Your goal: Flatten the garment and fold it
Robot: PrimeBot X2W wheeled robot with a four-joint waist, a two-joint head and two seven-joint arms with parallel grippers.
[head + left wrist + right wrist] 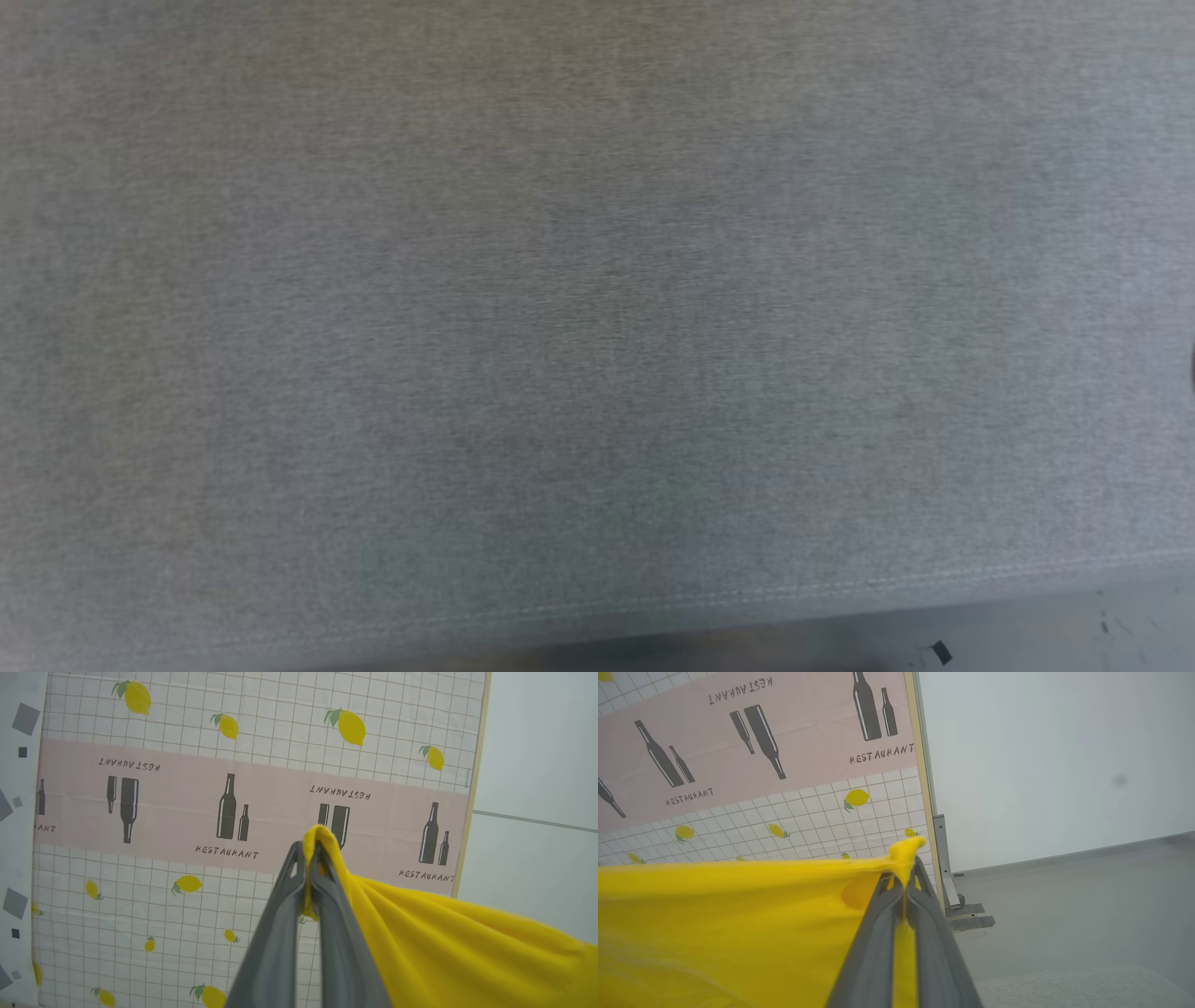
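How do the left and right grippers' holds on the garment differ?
The left gripper has the garment folded over its tips, cloth trailing to its view's right; the right gripper shows a tuft past its tips, cloth trailing left. The left gripper faces the lemon-print panel; the right gripper looks past its edge at a plain wall. Both are shut on the garment.

The garment [738, 933] spans from the left pincer [308, 851] to the right pincer [903, 872], in front of the panel [187, 802].
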